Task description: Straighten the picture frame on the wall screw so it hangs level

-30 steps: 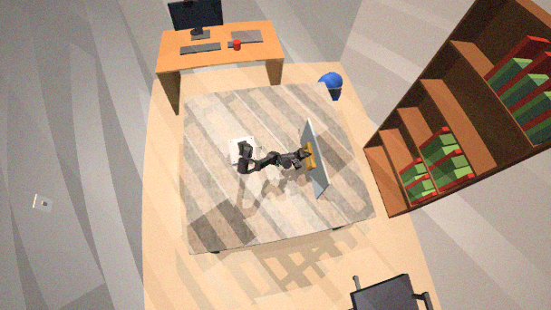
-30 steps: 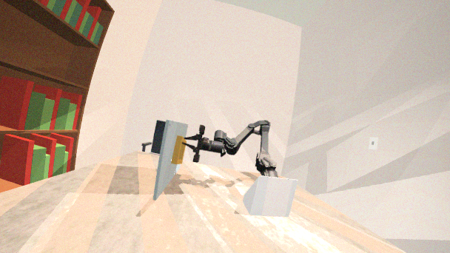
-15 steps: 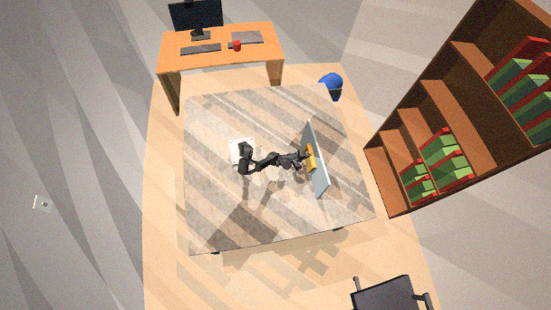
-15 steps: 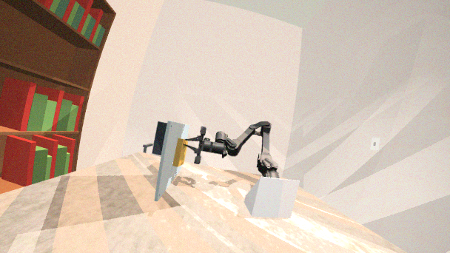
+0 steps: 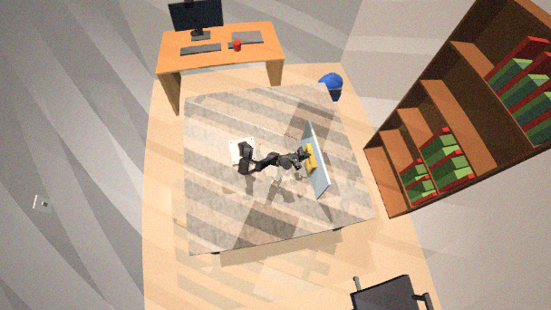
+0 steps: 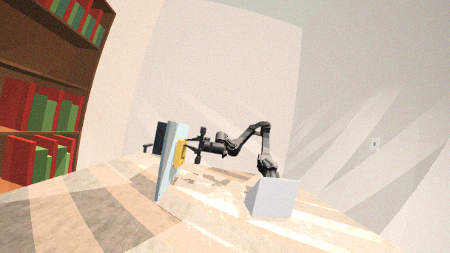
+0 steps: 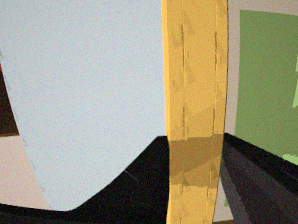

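Note:
The yellow picture frame (image 5: 311, 166) (image 6: 180, 156) (image 7: 196, 65) is against the upright light-blue panel (image 5: 323, 181) (image 6: 163, 177) (image 7: 85, 75). Its pale mat and green picture (image 7: 267, 80) show at the right of the wrist view. My gripper (image 5: 306, 155) (image 6: 186, 143) (image 7: 192, 144) is shut on the frame's top rail, with one finger on the outer side and one on the picture side. In the wrist view the rail runs nearly straight up between the fingertips. The screw and the notched strip are hidden. The top and exterior views are too oblique to tell the frame's tilt.
The arm reaches from a white base block (image 6: 275, 197) on the striped table top (image 5: 213, 213) (image 6: 100, 211). A desk (image 5: 217, 59), a blue object (image 5: 332, 82), a bookcase (image 5: 390, 181) (image 6: 41, 131) and a dark chair (image 5: 385, 295) stand beyond the table.

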Controlling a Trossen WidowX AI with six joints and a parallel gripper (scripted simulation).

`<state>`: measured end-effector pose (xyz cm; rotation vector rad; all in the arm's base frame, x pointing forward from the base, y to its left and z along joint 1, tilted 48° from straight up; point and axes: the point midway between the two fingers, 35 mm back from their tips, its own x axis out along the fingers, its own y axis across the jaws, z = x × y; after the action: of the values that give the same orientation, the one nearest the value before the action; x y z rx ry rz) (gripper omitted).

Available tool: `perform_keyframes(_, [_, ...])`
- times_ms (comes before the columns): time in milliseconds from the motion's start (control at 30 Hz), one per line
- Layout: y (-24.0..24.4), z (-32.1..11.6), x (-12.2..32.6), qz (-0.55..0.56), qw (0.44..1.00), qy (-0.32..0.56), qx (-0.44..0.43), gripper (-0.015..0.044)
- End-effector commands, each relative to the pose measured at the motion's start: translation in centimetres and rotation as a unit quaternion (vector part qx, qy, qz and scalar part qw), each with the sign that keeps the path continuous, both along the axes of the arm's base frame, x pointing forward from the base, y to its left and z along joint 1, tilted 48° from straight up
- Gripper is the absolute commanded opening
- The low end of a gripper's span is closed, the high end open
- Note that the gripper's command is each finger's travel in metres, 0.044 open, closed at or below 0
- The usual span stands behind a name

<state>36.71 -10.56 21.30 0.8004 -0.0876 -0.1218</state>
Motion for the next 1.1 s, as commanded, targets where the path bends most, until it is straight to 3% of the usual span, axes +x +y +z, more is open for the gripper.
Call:
perform_keyframes(0, [0.0, 0.0, 0.0, 0.000, 1.000, 0.000, -0.010, 0.0000])
perform_keyframes(433, [0.0, -0.1, 0.0, -0.002, 0.999, 0.005, -0.045, 0.0000])
perform_keyframes(767, [0.0, -0.1, 0.0, -0.001, 0.999, 0.005, -0.036, 0.0260])
perform_keyframes(933, [0.0, 0.1, -0.6, -0.001, 1.000, 0.004, -0.028, 0.0260])
perform_keyframes(1067, [0.1, 0.5, -4.0, 0.003, 1.000, -0.003, 0.018, 0.0260])
